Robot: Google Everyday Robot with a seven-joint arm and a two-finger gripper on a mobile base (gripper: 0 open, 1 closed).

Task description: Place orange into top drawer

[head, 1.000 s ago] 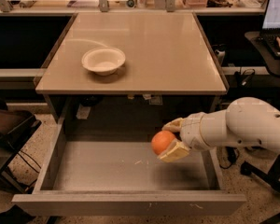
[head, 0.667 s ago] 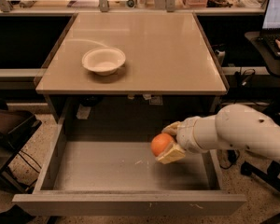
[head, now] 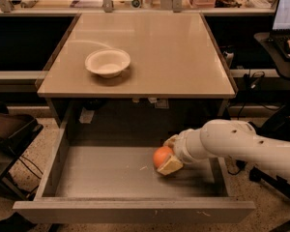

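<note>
orange (head: 160, 156) | held low over the right of the top drawer (head: 106, 175) floor, contact not discernible; gripper (head: 168, 154) | inside the open drawer from the right, jaws clamped on the fruit so rolling is prevented; release judged next; white bowl (head: 108, 63) | on the desk (head: 183, 57), uninvolved

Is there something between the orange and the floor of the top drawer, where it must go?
Nothing visible. The gripper holds the orange low inside the open top drawer, right of its middle.
</note>
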